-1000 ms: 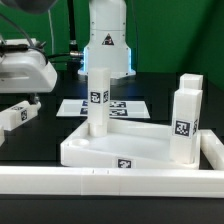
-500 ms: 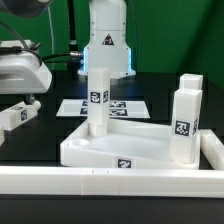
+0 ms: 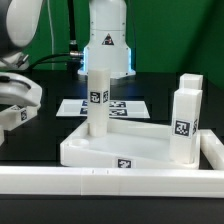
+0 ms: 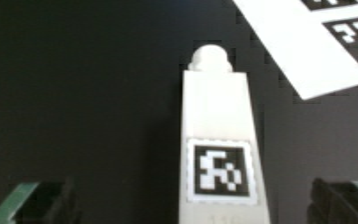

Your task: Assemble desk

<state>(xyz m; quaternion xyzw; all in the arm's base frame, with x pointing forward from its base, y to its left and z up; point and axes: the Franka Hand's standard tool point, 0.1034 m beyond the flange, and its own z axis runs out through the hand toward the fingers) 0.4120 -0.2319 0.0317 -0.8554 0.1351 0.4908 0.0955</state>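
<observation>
Black tabletop; green backdrop w/ cables behind the arm's white base. Desk slab sits centre in the exterior view, inside the long white rail. Three legs stand on it: one at 11 o'clock, two at 3 o'clock. Marker board lies flat at 12. Gripper, jaws spread wide, holds nothing; it hovers over a loose leg lying on the black top, near 9 o'clock.

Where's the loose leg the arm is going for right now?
The loose leg lies flat on the black table at the exterior view's left edge, beside the marker board, with the open tool straddling it untouched.
</observation>
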